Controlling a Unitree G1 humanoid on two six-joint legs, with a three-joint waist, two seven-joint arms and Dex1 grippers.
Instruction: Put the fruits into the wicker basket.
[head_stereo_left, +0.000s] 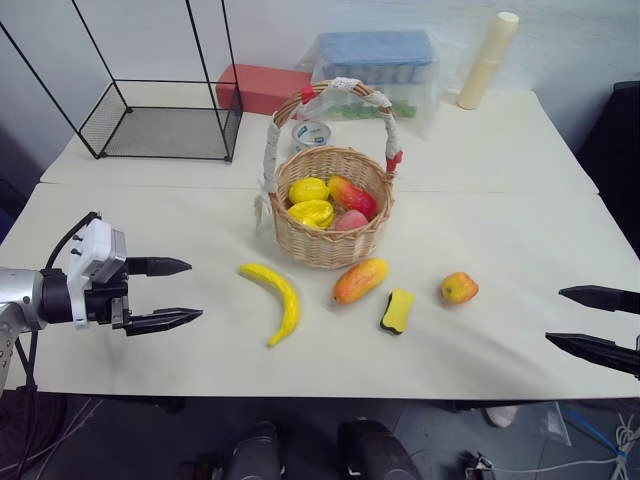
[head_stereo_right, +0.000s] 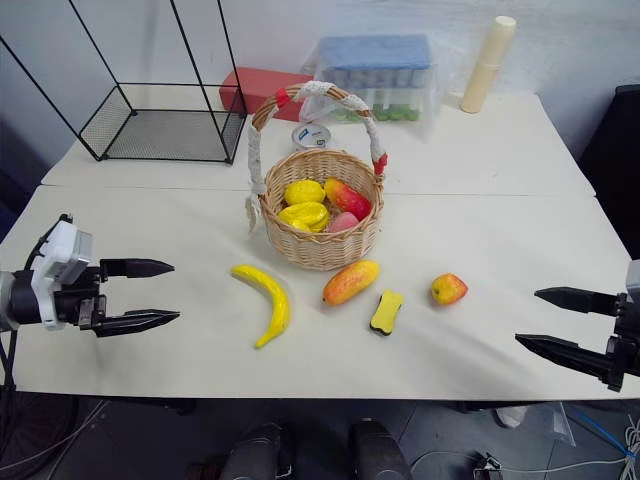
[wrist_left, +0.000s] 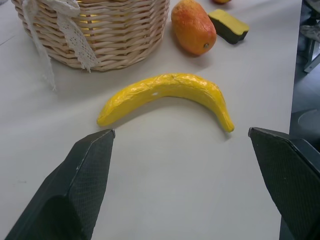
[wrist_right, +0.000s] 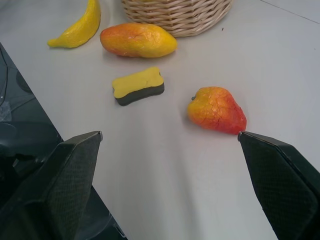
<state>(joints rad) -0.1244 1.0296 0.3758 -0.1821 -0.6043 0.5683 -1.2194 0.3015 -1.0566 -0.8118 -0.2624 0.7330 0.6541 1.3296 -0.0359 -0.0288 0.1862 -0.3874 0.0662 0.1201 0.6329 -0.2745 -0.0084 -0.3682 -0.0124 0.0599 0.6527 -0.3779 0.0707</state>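
Left gripper (head_stereo_left: 180, 292) w/ fingers spread wide, empty, hovering above the table (head_stereo_left: 520, 170) at its left side, aimed across toward the banana (head_stereo_left: 277, 298). Right gripper (head_stereo_right: 545, 320) likewise spread, empty, at the right edge, facing the small orange-yellow fruit (head_stereo_left: 459, 288). Progress: wicker basket (head_stereo_left: 330, 250) at table centre already holds several fruits; three are left on the table just in front of it, i.e. banana, mango (head_stereo_left: 360, 280) & small round fruit. Yellow block w/ dark edge (head_stereo_left: 397, 311) lies btw. mango & round fruit; not a fruit. Both arms low, roughly level, pointing inward; nothing grasped yet.
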